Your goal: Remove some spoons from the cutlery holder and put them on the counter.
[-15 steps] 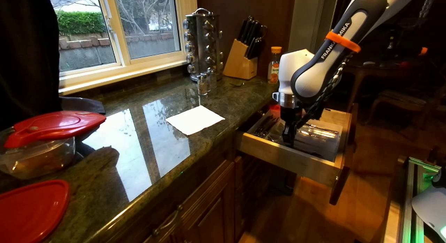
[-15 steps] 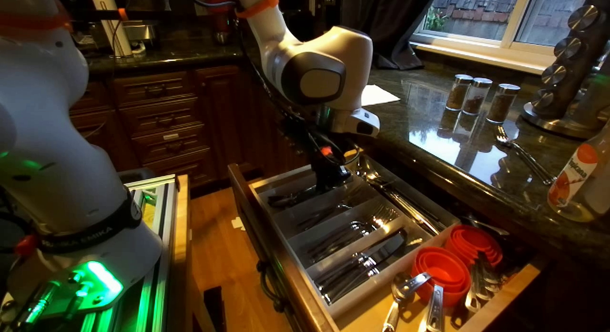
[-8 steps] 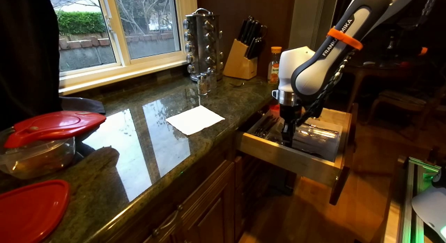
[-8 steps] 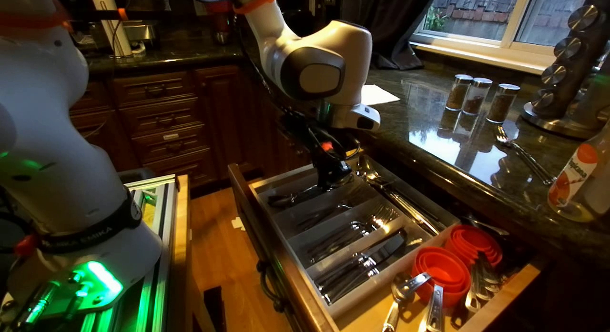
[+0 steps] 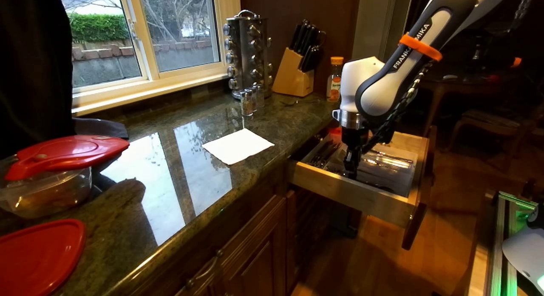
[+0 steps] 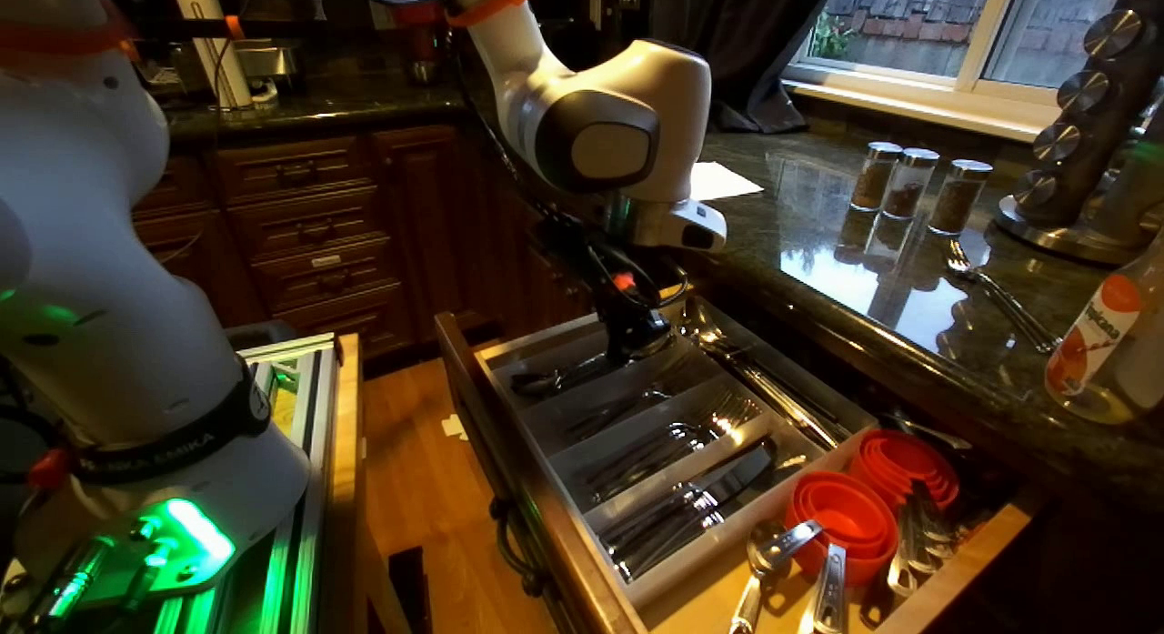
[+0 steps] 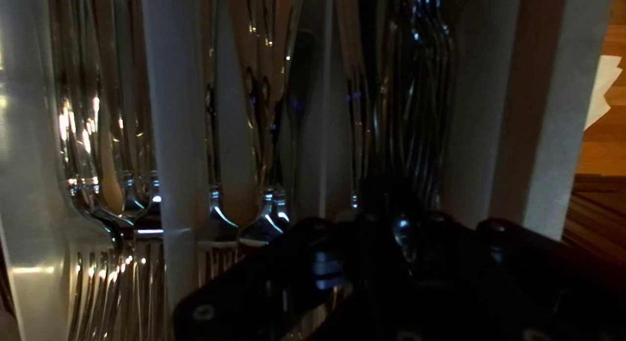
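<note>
The cutlery holder [image 6: 673, 570] is a pale divided tray in an open wooden drawer. Its dividers [image 7: 175, 184] also show in the wrist view. Several slim silvery spoons [image 6: 546, 380] lie in its end compartment; their handles [image 7: 430, 86] show in the wrist view, their bowls hidden by my gripper. My gripper [image 6: 634, 347] points down into that compartment in both exterior views [image 5: 350, 172]. In the wrist view its dark fingers [image 7: 403, 209] are close together with shiny metal between them; whether they clamp it is too dark to tell. The dark glossy counter [image 5: 293, 117] stands beside the drawer.
Other compartments hold forks [image 7: 112, 218] and knives [image 6: 727, 479]. Red measuring cups [image 6: 841, 525] sit in the drawer. On the counter are silvery utensils [image 6: 1000, 302], spice jars [image 6: 959, 197], a white sheet [image 5: 238, 146], a bottle [image 6: 1105, 334], the metal rack [image 5: 248, 54] and the knife block [image 5: 293, 75].
The arm has risen slightly and the gripper has shifted a little within the same compartment over the first half second. Since then nothing has visibly moved.
</note>
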Action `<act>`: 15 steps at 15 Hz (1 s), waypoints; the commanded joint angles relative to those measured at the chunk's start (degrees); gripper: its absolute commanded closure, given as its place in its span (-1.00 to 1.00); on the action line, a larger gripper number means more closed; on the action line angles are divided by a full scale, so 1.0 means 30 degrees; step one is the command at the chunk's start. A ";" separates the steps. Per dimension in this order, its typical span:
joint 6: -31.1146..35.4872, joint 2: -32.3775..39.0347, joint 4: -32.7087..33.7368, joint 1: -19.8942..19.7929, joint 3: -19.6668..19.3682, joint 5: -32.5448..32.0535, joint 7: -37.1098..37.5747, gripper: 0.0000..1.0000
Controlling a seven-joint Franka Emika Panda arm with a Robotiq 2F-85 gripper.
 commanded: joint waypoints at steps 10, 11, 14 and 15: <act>-0.0157 -0.1770 -0.0977 0.0223 0.0277 0.0158 -0.0049 1.00; -0.0353 -0.2284 -0.1140 0.0328 0.0330 0.0127 0.0093 1.00; -0.0672 -0.3012 -0.1273 0.0498 0.0350 0.0002 0.0269 1.00; -0.0672 -0.3044 -0.1268 0.0505 0.0294 -0.0062 0.0280 1.00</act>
